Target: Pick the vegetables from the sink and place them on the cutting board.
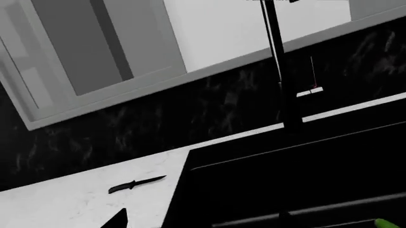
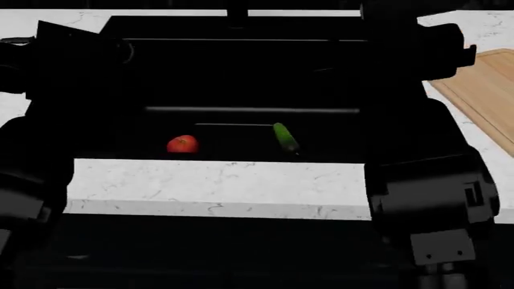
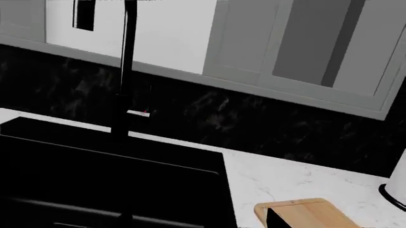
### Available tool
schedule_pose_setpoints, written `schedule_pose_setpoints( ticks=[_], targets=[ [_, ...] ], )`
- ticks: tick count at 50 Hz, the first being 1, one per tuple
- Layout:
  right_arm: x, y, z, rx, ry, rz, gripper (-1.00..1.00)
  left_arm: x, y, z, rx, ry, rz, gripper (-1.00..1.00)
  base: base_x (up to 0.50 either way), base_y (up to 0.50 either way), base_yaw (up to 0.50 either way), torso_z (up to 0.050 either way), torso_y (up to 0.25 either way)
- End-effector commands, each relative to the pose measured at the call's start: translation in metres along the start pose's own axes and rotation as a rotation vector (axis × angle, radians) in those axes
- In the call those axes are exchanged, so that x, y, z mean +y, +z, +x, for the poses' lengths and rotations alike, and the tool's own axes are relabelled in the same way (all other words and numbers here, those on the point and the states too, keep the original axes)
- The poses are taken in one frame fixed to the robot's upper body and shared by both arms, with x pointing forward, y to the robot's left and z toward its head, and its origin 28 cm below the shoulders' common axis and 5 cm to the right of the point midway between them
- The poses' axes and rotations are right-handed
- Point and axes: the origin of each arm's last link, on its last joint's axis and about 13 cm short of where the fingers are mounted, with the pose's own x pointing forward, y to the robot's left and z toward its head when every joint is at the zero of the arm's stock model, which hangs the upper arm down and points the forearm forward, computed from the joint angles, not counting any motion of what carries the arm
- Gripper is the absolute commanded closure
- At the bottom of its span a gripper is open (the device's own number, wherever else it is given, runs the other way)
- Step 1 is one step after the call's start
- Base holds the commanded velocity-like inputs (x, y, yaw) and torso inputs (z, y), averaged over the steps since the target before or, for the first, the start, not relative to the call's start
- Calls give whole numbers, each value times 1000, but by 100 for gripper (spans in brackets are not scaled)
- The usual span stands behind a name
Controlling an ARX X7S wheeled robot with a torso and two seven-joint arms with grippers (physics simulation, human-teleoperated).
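Observation:
The red tomato (image 2: 182,144) and the green cucumber (image 2: 284,137) lie apart on the floor of the black sink (image 2: 241,30), near its front wall. One end of the cucumber (image 1: 387,223) also shows in the left wrist view. The light-wood cutting board (image 2: 482,90) lies on the counter right of the sink, and its corner (image 3: 304,211) appears in the right wrist view. My left gripper (image 1: 201,221) hangs open over the sink's left rim, holding nothing. Over the sink's right rim, my right gripper (image 3: 201,221) is open and empty, one fingertip (image 3: 279,219) in front of the board.
A black faucet (image 1: 282,71) rises behind the sink. A black knife (image 1: 136,184) lies on the white marble counter (image 2: 216,186) left of the sink. A white object (image 3: 398,183) stands past the board. Both dark arms (image 2: 72,66) flank the basin.

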Motion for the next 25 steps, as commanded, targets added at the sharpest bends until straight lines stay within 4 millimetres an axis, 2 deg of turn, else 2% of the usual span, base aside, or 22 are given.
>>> schedule_pose_setpoints(
  ticks=[1,5,7,14,20,25],
  targets=[
    [-17,16,38,120,-49,-136,-100,3,22,25,60,36,29,-100,500,0,0,50,0],
    [-19,20,35,113,-19,-148,-100,9,21,26,54,33,93,-100,500,0,0,0,0],
    [-20,19,32,117,-23,-204,-100,15,20,27,25,52,56,-100,500,0,0,0,0],
    [-22,21,27,120,-28,-200,-100,23,17,27,49,80,35,-100,500,0,0,0,0],
    [-23,21,25,123,-8,-220,-100,26,21,28,50,73,49,-100,500,0,0,0,0],
    [-30,25,18,136,-7,-269,-100,39,19,28,61,96,86,-100,500,0,0,0,0]
  ],
)
